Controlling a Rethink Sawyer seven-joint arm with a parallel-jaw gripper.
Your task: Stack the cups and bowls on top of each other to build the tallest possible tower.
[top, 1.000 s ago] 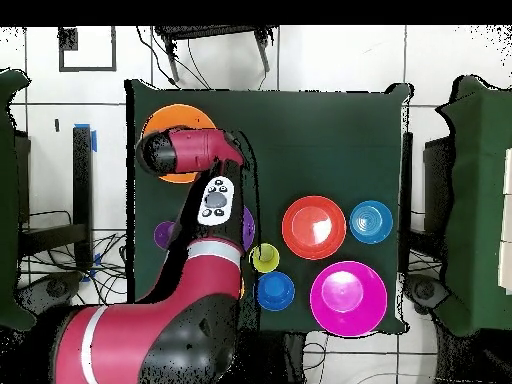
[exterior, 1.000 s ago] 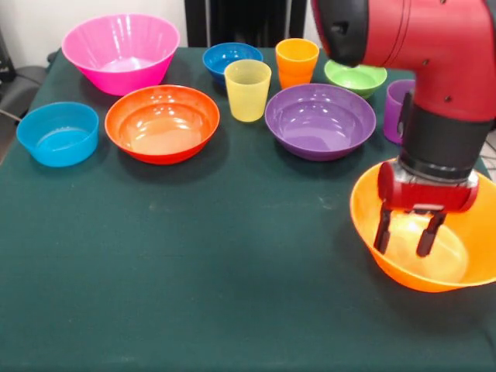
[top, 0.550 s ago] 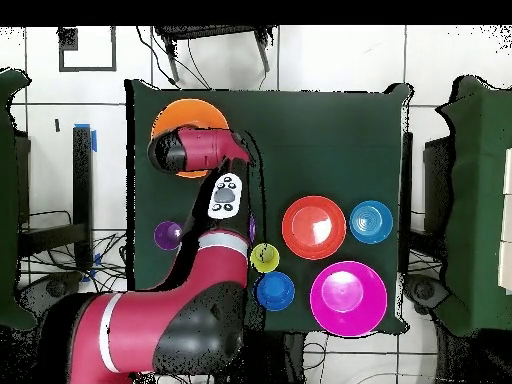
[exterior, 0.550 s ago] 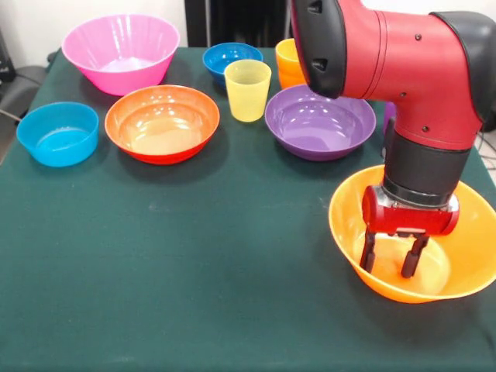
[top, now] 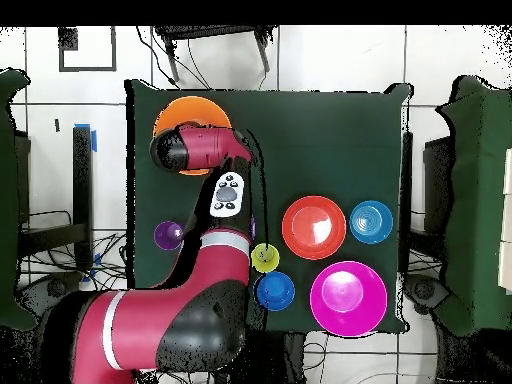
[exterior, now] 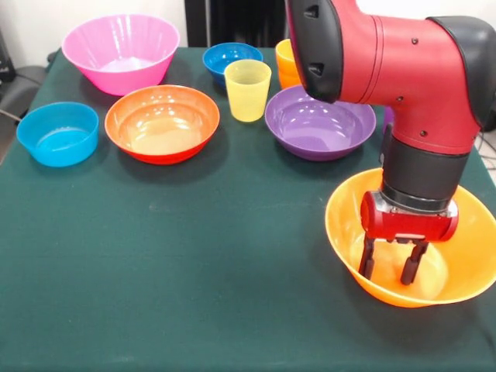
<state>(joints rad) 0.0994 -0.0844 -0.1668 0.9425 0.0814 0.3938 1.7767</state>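
Note:
The large yellow-orange bowl (exterior: 349, 232) sits at the table's front right, and my gripper (exterior: 387, 265) reaches down inside it, open, both fingers spread close to the bowl's floor. Across the back stand the pink bowl (exterior: 120, 50), dark blue bowl (exterior: 232, 60), yellow cup (exterior: 248, 89) and purple bowl (exterior: 320, 120). The orange cup (exterior: 284, 56) is mostly hidden behind my arm. The orange-red bowl (exterior: 162, 122) and light blue bowl (exterior: 58, 133) sit at the left. Overhead, the arm covers most of the yellow-orange bowl (top: 183, 108), and the purple cup (top: 167, 235) stands alone.
Dark green cloth covers the table (exterior: 194, 279). The bowl lies near the table's right edge. Overhead, the arm (top: 225, 215) runs over the purple bowl, beside the yellow cup (top: 265, 257) and the dark blue bowl (top: 274, 290).
My gripper has moved left and slightly lower in the front view, and the yellow-orange bowl has slid left with it. The other bowls and cups have not moved.

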